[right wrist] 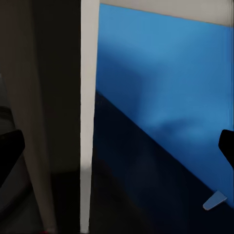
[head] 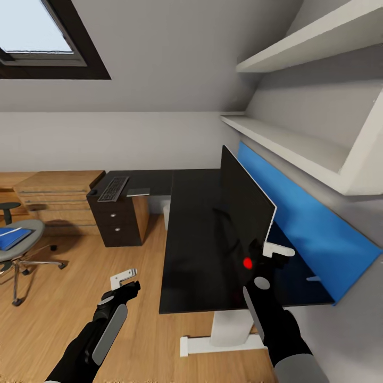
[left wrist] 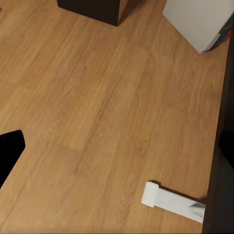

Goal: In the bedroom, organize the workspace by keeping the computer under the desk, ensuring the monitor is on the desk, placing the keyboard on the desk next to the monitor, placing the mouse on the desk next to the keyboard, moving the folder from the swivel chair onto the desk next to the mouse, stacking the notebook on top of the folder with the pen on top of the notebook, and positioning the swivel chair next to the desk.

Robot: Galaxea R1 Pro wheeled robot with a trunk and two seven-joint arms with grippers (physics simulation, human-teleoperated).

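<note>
The monitor (head: 246, 213) stands on the black desk (head: 194, 239), seen nearly edge-on, with its red light low at the near corner. My right gripper (head: 268, 253) is open at that corner; in the right wrist view the monitor's white edge (right wrist: 89, 112) lies between the spread fingers (right wrist: 9, 152). The left gripper (head: 126, 282) hangs open over the floor, holding nothing. On the desk's far wing lies the keyboard (head: 113, 189). At far left, the blue folder (head: 10, 238) rests on the swivel chair (head: 24, 250). The computer (left wrist: 200, 22) stands under the desk. Mouse, notebook and pen are too small to tell.
A dark drawer unit (head: 119, 221) stands under the desk's far wing, with light-wood cabinets (head: 58, 199) left of it. The blue back panel (head: 308, 229) lines the wall behind the desk, under white shelves (head: 298, 143). The desk's white foot (left wrist: 170, 200) sticks out onto the wooden floor (left wrist: 97, 112).
</note>
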